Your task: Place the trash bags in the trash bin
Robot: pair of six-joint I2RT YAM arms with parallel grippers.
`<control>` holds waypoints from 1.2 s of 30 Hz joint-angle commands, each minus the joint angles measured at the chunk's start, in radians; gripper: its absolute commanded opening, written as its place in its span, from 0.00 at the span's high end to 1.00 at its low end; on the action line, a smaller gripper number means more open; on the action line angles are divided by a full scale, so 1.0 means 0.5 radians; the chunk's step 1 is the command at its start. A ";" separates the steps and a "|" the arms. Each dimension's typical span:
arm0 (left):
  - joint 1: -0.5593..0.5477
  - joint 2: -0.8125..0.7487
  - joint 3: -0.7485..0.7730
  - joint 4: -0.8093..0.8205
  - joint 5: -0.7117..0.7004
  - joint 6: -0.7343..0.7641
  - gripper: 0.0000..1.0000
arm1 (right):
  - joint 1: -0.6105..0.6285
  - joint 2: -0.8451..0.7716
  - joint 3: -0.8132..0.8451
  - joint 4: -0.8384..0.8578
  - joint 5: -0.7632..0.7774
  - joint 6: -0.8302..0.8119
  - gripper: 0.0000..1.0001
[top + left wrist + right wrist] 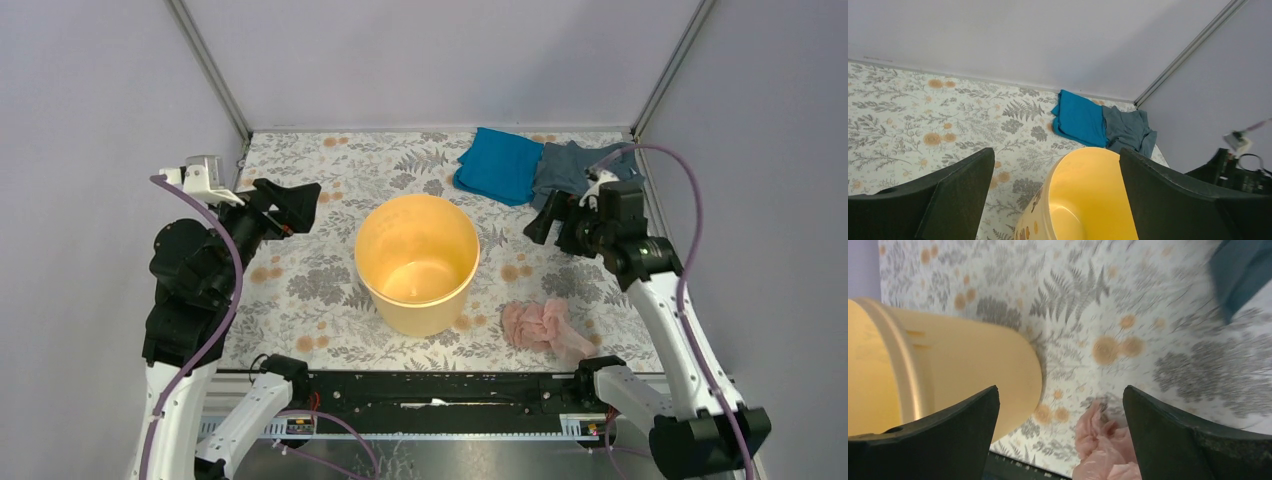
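Observation:
The yellow-orange trash bin stands upright and empty in the middle of the floral table; it also shows in the left wrist view and the right wrist view. The crumpled pale-pink trash bag lies on the table to the bin's right, near the front edge, and shows low in the right wrist view. My left gripper is open and empty, raised left of the bin. My right gripper is open and empty, raised right of the bin and behind the bag.
A blue cloth and a grey-blue cloth lie at the back right corner, also in the left wrist view. Grey walls close the table at the back and sides. A black rail runs along the front edge.

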 commanded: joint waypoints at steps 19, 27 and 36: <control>0.009 -0.019 -0.014 0.006 0.030 0.069 0.01 | 0.673 0.700 -0.352 0.619 -0.435 0.418 0.00; 0.009 0.011 0.030 0.007 0.095 0.063 0.01 | 1.108 1.060 -0.283 1.115 -0.449 0.750 0.00; 0.010 0.188 0.369 -0.122 -0.018 0.196 0.01 | 1.490 1.786 0.448 1.127 -0.658 0.716 0.00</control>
